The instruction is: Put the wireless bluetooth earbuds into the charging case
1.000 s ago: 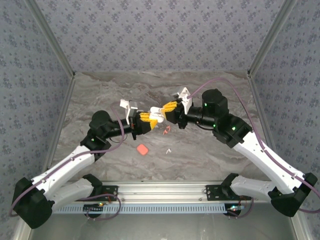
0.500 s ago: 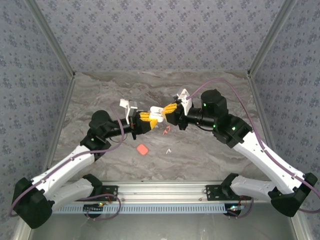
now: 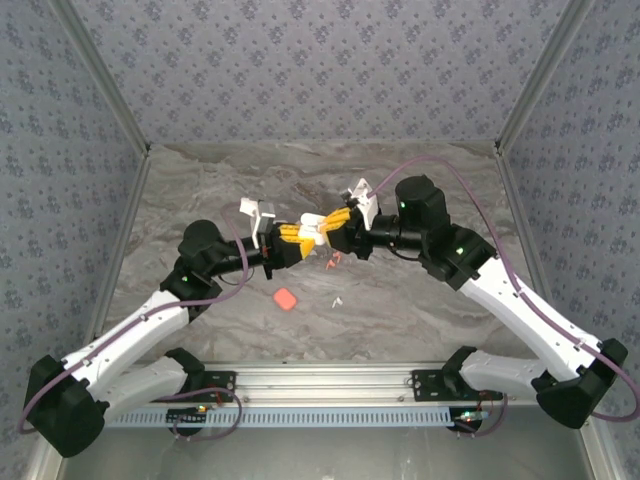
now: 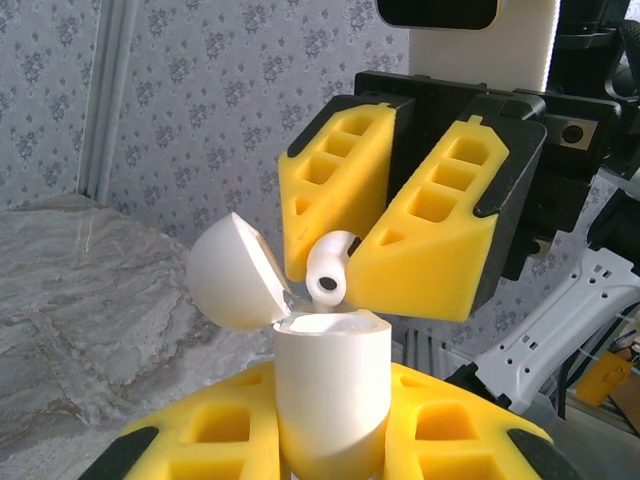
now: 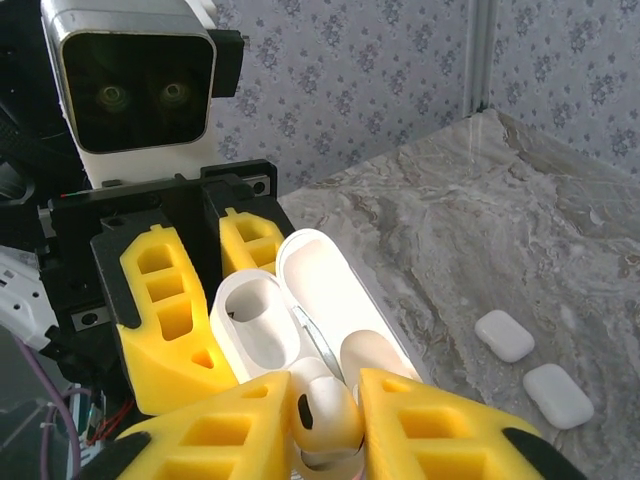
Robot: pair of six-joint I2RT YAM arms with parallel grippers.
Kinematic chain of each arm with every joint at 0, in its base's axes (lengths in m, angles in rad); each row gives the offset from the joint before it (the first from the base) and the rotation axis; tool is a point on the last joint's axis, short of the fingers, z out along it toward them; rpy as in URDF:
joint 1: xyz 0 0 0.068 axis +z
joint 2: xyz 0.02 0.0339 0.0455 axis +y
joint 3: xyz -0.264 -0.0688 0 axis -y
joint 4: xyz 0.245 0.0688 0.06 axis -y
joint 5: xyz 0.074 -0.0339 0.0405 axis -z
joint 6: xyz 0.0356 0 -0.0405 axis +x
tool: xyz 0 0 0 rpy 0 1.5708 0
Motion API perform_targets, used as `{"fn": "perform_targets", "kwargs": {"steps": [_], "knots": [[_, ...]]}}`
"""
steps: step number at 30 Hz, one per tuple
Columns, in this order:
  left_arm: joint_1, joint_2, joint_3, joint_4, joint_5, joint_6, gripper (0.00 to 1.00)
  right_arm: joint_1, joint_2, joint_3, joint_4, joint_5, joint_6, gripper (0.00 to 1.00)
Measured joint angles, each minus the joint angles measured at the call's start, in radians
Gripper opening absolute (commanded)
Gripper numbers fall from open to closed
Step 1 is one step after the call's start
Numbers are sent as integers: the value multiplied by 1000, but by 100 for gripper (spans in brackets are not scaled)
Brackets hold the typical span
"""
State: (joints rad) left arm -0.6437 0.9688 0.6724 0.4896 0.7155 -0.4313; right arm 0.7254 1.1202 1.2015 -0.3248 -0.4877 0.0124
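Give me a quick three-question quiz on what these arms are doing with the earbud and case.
1. True or false: the lid of the charging case is shut.
2. The white earbud is: A fully seated in the case; B between the fingers of the right gripper, just over the case; C stuck to the lid.
3. What colour is the small case on the table in the top view?
Key: 1 false; 2 B; 3 coral-red.

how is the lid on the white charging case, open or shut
Open: the rounded white lid is hinged back from the white plastic charging case, baring an empty socket.
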Motion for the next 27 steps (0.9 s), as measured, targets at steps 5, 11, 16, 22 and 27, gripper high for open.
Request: {"fn": "perform_targets", "kwargs": {"steps": [5,11,16,22,27], "knots": [[0,0,0,2,2,0,0,-9,0,3,6,-41,27,49],[-1,-4,0,0,-26,17,0,-35,-12,19,6,-29,77,66],[-1,-48,0,-53,-130,70,0,-74,-42,22,-16,94,144,64],[-1,-126,0,-148,-293,153,0,-92,-24,-64,-47,223,270,56],[-1,-163,0,-219,-368,196,0,-48,83,-207,-82,297,367,52]]}}
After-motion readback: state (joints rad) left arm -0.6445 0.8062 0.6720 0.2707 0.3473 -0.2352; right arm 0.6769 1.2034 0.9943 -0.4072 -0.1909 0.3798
